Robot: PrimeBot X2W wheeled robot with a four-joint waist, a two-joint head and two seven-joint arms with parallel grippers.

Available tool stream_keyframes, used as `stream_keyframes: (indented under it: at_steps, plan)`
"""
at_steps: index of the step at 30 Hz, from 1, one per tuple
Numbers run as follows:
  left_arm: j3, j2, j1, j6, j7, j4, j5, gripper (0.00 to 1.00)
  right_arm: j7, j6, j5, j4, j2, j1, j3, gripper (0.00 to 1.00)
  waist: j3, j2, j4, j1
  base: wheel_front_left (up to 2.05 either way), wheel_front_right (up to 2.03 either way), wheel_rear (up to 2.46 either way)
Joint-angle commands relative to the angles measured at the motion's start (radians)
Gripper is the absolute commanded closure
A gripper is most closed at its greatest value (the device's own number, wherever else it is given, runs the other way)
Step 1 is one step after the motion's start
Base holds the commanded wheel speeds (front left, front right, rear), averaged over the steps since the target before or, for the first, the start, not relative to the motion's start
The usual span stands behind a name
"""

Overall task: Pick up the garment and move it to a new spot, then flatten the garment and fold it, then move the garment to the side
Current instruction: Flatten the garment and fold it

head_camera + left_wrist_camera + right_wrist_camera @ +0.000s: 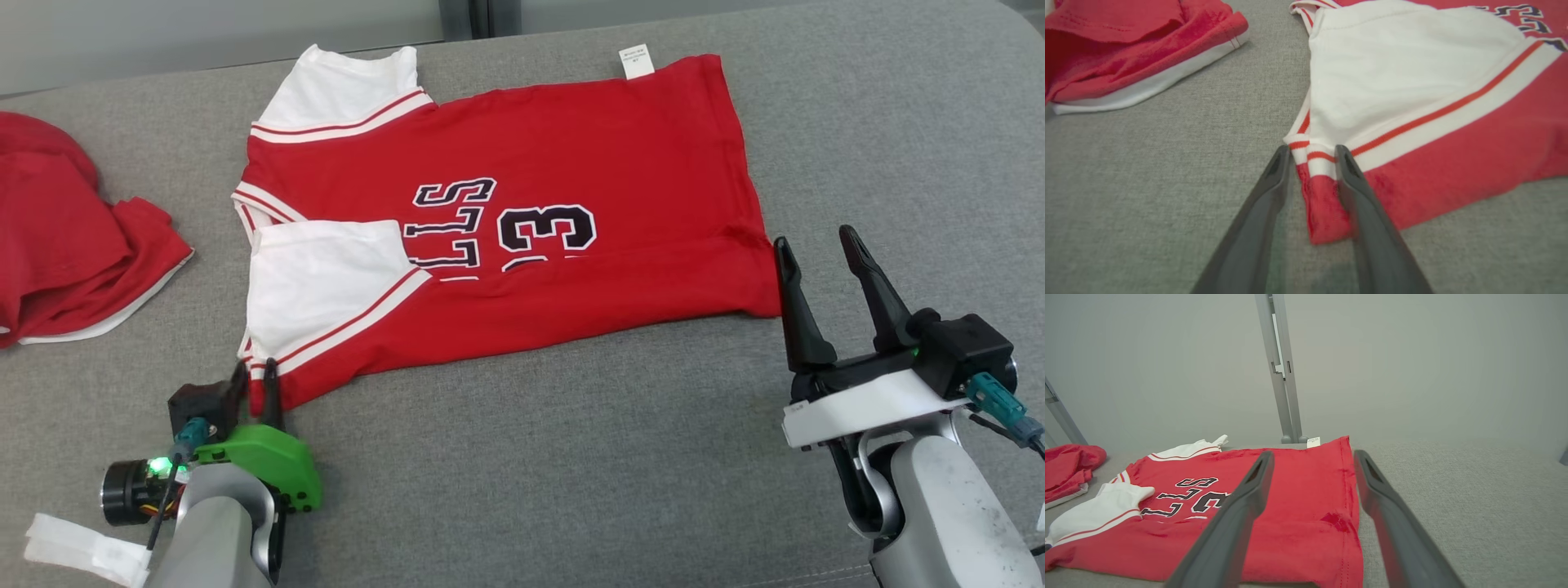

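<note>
Grey bench (571,457), 2 garments: 1 red jersey (571,147) flat mid-bench, 1 crumpled red top (65,229) well left of it. 2 grippers: L jaws straddle jersey's near-left corner, can't tell if clamped; R jaws wide open, just beside jersey's right hem.

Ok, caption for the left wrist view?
Left gripper straddles a corner of the red jersey beside its white sleeve; a second red garment lies apart on the grey surface.
</note>
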Motion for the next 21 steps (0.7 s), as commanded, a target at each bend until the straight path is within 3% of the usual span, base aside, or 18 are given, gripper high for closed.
stream_keyframes:
  at_steps: [1,7,15,21]
  plan:
    - [-0.004,-0.002,0.015,-0.002,0.018,0.027,0.011,1.00,-0.003,0.000,-0.012,0.019,0.002,-0.004,-0.010,0.00,-0.005,0.0000,0.008,0.0000,0.00,0.00,0.00]
    - [-0.020,-0.017,0.018,-0.027,0.010,-0.107,0.017,1.00,-0.003,0.000,-0.062,0.162,0.016,-0.025,-0.082,0.00,-0.014,0.0000,0.048,0.0000,0.00,0.00,0.00]
    - [-0.049,-0.036,0.074,-0.047,0.010,-0.346,0.033,1.00,0.040,0.000,-0.153,0.448,0.045,-0.134,-0.192,0.00,0.002,0.0000,0.116,0.0000,0.00,0.00,0.00]
    - [-0.074,-0.042,0.093,-0.057,0.010,-0.423,0.043,1.00,0.059,0.000,-0.156,0.614,0.066,-0.221,-0.262,0.00,0.017,0.0000,0.155,0.0000,0.00,0.00,0.00]
